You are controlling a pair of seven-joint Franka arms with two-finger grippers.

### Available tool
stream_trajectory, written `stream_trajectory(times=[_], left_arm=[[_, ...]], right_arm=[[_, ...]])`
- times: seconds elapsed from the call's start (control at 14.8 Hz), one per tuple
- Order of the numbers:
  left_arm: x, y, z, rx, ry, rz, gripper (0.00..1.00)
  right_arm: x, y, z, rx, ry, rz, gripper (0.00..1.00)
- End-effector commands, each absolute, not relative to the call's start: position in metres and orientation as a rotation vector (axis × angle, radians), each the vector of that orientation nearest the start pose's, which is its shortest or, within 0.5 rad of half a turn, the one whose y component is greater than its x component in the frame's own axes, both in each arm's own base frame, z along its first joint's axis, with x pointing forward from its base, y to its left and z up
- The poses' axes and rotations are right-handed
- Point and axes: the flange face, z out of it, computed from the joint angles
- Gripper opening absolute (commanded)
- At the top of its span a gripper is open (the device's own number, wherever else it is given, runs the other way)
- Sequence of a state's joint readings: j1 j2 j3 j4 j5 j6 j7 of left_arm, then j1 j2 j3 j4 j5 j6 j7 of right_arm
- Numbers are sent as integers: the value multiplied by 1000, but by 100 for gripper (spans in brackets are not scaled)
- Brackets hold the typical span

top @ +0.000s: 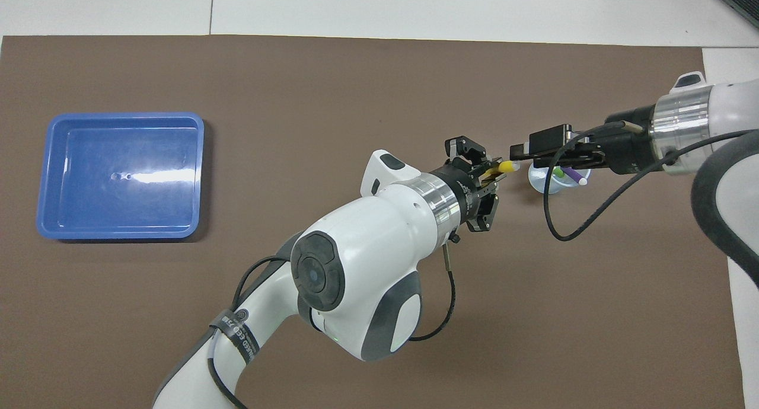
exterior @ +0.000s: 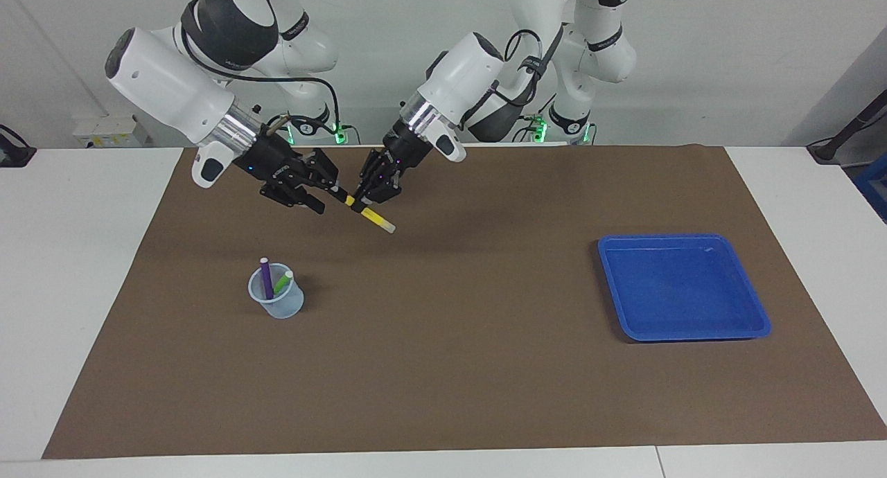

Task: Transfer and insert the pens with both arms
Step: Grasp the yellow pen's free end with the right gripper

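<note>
Fingers of left gripper (exterior: pixel 374 190) clamp yellow pen (exterior: pixel 371 215); right gripper (exterior: pixel 326 187) fingers spread around its end.

Bright, even overhead lighting; white glare streak on blue tray (top: pixel 118 175); soft shadows on brown surface (exterior: pixel 443 367).
</note>
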State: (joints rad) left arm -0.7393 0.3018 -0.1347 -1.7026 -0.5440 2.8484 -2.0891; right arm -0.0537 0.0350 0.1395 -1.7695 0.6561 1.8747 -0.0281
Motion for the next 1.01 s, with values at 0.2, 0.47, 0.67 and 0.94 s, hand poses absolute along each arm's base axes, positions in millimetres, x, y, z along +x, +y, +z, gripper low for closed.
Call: stream_trajectory(times=[0.2,0.47,0.67,0.94], left_arm=[[490,-524,503,1486,1682,-387,0],[488,-526,505,1493,1679,-391,0],[488,-526,504,1496,1682,-395,0],[486,-528,504,1500,1678,-397,0]], right_arm=[[572,99,556,-2498,94,-82,57],[572,97,555,-2537,69,-90,48],[574,94,554,-2550,52,-102,47],[576,93,553,-2572,8,-122,47]])
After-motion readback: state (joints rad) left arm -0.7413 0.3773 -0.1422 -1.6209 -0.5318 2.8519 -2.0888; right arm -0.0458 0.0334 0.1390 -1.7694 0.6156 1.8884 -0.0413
